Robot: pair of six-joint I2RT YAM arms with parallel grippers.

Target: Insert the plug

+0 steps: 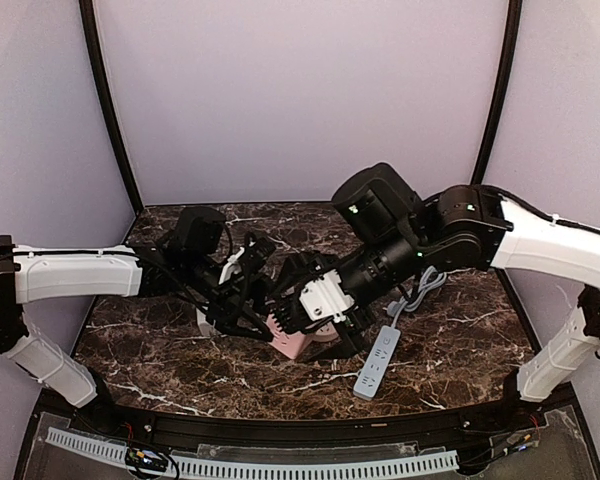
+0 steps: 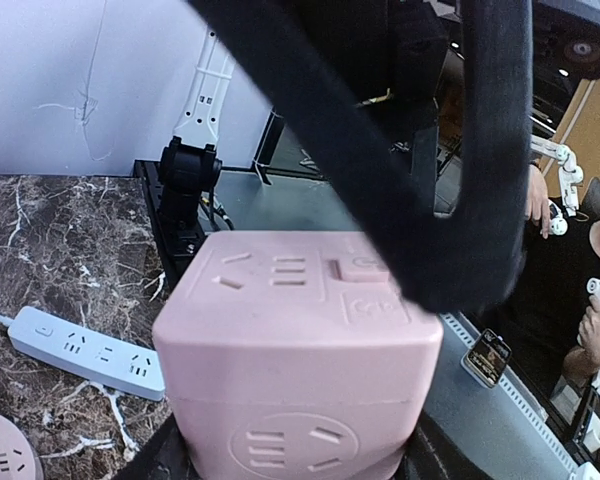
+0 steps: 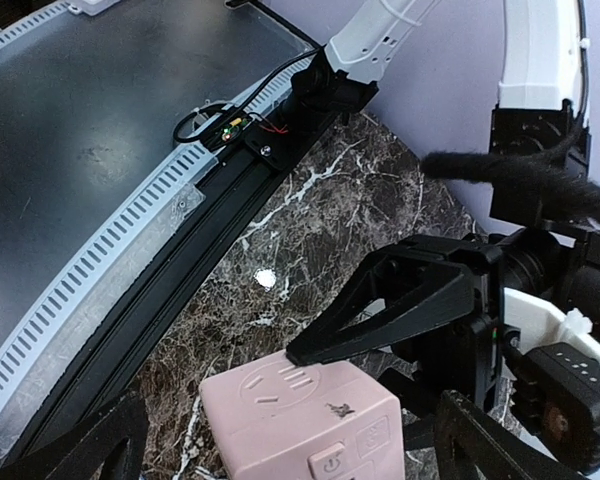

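My left gripper (image 1: 263,318): partly closed and pinching the pink socket cube (image 1: 296,344). In the left wrist view one black finger (image 2: 420,200) crosses the cube's upper right corner.
My right gripper (image 3: 298,445): spread wide, holding nothing. Its fingers (image 3: 80,445) sit in the lower left and lower right corners of the right wrist view. The cube lies between them, clear of both.
Pink socket cube: low centre of the top view, where my two wrists meet. It hangs well above the marble table (image 1: 180,370).
Cube faces: the right wrist view shows socket holes on top and a power button on the near side. The left wrist view shows more socket holes on two faces.
White power strip (image 1: 377,362): lower centre-right of the top view, lying flat and slanted on the table. It is near the cube's right side but apart from it.
Grey cable (image 1: 425,288): runs from the strip's far end up under my right arm.
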